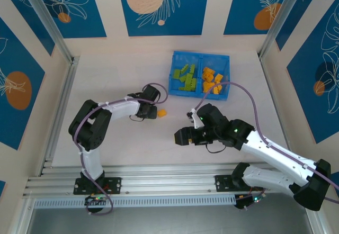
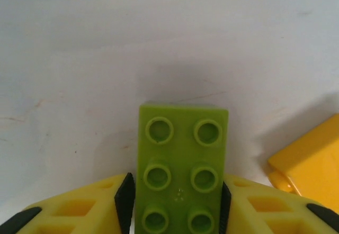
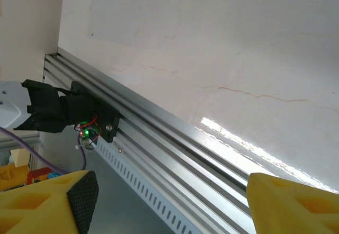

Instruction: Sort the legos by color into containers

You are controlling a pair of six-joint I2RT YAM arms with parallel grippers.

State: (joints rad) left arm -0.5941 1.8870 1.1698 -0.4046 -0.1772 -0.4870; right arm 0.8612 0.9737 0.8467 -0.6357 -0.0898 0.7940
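One green brick (image 2: 183,154) sits clamped at lower centre by the left gripper (image 2: 175,199), with a yellow brick (image 2: 310,160) just to its right. It seems pinched only at its near end, so it may swivel loose before reaching the blue bin (image 1: 197,95). The right gripper (image 3: 169,191) gapes wide and empty.

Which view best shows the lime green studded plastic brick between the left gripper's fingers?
Left wrist: the lime green brick sits centre, studs facing camera, between both pads. In top external the left gripper covers it.
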